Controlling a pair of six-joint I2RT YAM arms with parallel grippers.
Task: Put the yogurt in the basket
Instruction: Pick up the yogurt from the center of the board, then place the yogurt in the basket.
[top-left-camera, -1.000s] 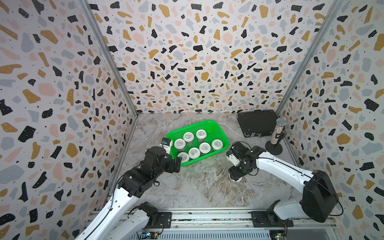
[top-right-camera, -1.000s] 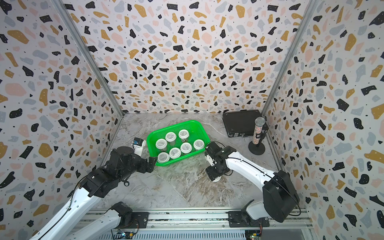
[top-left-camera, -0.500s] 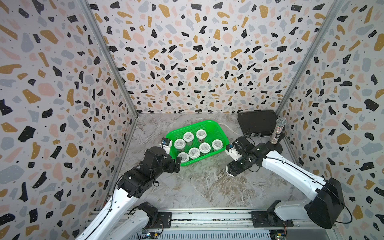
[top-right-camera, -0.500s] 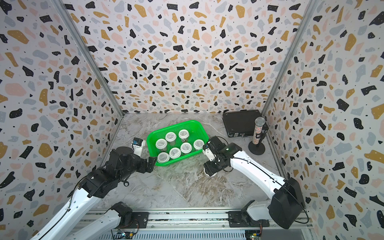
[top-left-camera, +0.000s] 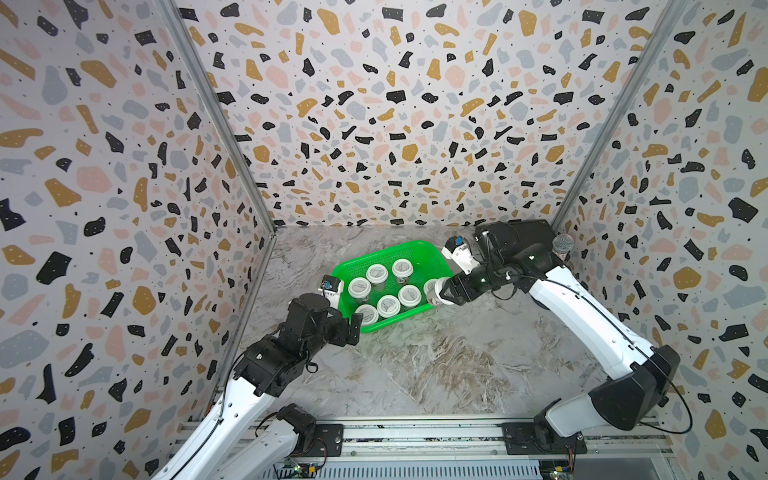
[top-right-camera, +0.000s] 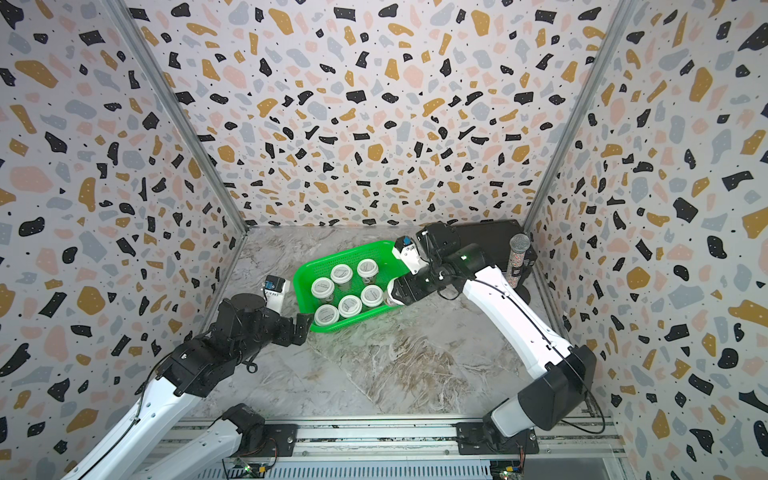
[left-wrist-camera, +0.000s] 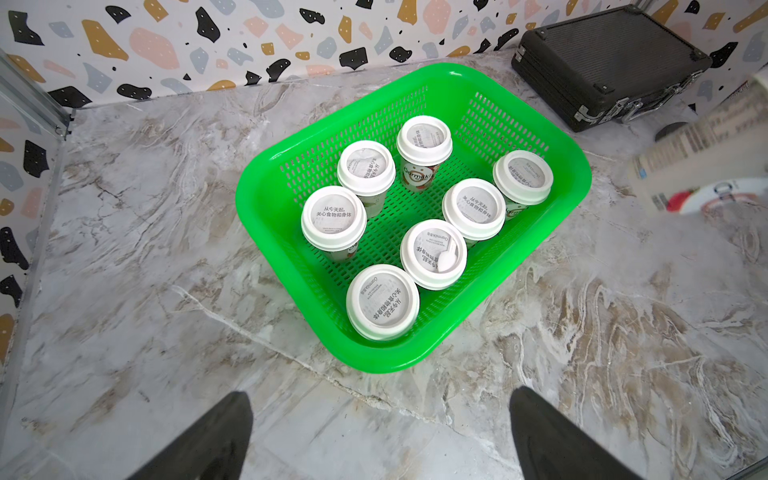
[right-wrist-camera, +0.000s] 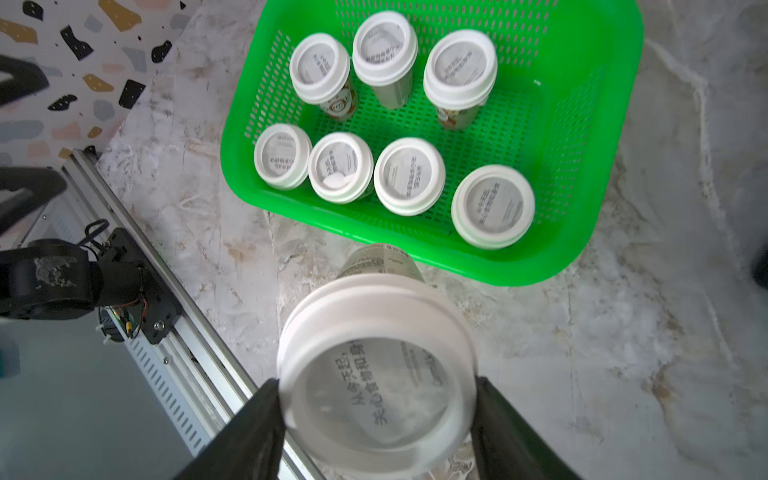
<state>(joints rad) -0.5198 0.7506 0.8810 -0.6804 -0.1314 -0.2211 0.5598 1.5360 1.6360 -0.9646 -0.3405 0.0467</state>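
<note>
The right gripper (right-wrist-camera: 376, 432) pinches one yogurt cup (right-wrist-camera: 376, 365) by its lid, a black finger pressed to each side of the smooth white rim. This cup is tilted, lid toward the wrist, with its printed tapering body pointing ahead at the basket (right-wrist-camera: 457, 259). The basket is glossy green plastic with perforated walls, rounded corners and a rolled rim, and it lies just beyond the fingertips. Seven more cups (left-wrist-camera: 432, 253) stand upright inside it, flat lids with grey print. The left gripper (left-wrist-camera: 382, 436) hangs spread wide and empty over the veined marble tabletop (left-wrist-camera: 145, 332), with the basket just ahead of it.

A second ago the right gripper was low over bare marble, well clear of the basket. It has since risen and carried the cup up to the rim. The left arm has not moved.

The held cup's base is hidden behind its lid. In the left wrist view that cup is blurred and cut off. In both top views the right arm covers part of the ribbed black case (left-wrist-camera: 602, 62).
</note>
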